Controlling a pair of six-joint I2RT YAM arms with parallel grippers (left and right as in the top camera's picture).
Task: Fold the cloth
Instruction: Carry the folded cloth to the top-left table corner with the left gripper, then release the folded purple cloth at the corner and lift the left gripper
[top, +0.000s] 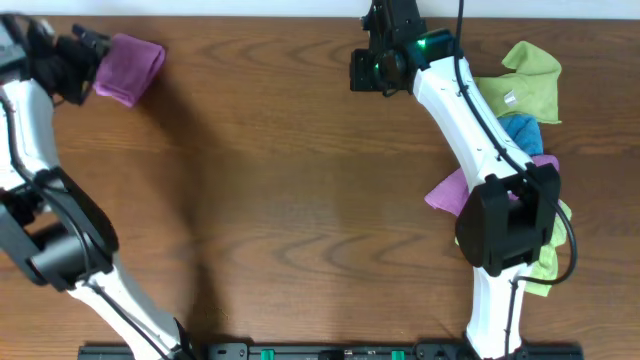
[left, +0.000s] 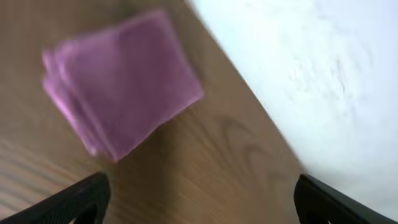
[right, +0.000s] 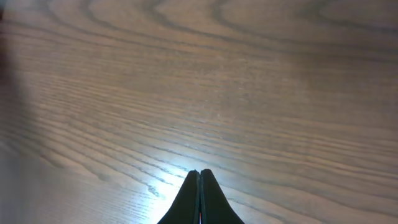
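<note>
Seemingly finished: purple-magenta microfibre cloth lying folded into a compact stack at the far left corner of the wooden surface, left claw released just beside it, right claw clenched empty.

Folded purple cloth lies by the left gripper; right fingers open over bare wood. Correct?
No. The right fingers are shut, tips together, per the right wrist view. Rest holds: the folded cloth lies by the left gripper, right fingers over bare wood.
</note>
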